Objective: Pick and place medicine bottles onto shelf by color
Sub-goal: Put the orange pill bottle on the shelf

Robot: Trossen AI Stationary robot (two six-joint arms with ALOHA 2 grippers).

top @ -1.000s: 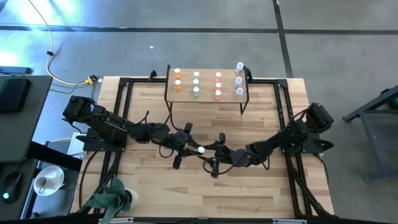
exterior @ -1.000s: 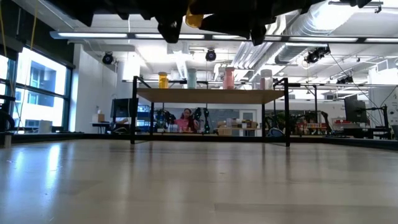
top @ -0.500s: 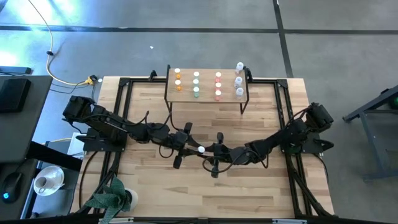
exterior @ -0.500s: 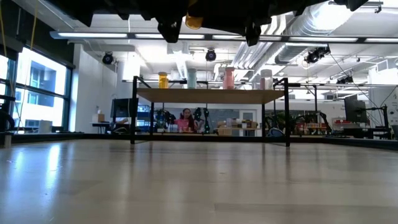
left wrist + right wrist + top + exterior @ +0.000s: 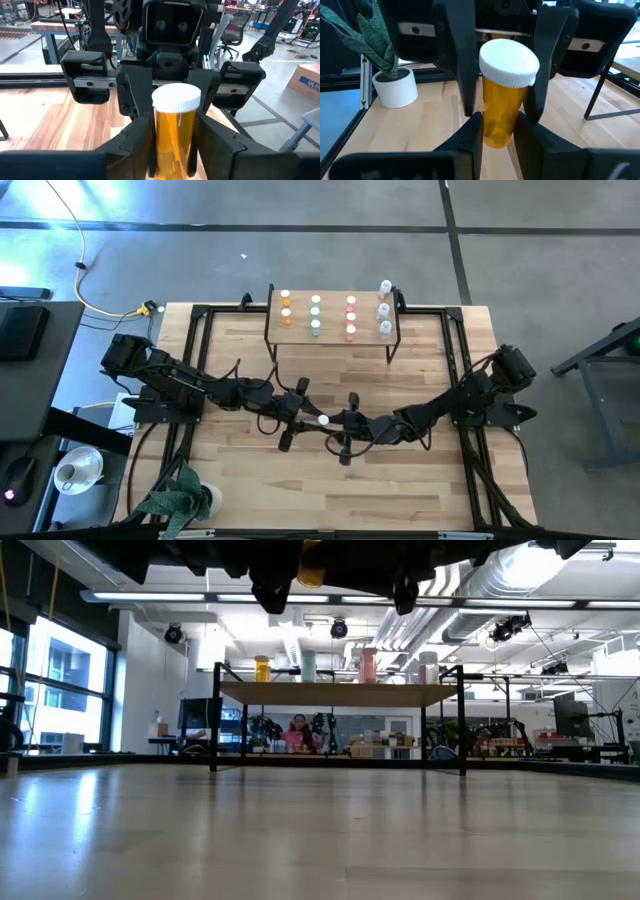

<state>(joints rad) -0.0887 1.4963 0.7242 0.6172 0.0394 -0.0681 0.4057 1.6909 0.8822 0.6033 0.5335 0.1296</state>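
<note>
Gripping orange bottle [image 5: 502,117] above mid-table, right pincer [image 5: 497,131] clamped, left pincer [image 5: 172,137] loosening around it.

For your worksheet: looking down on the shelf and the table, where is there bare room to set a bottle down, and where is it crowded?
The shelf has bare wood along its near edge, in front of the bottle columns. The table is bare left of the shelf. Mid-table is crowded: left hand and right hand meet around an orange bottle.

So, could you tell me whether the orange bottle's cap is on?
On: the white cap sits on the orange bottle held between both grippers.
</note>
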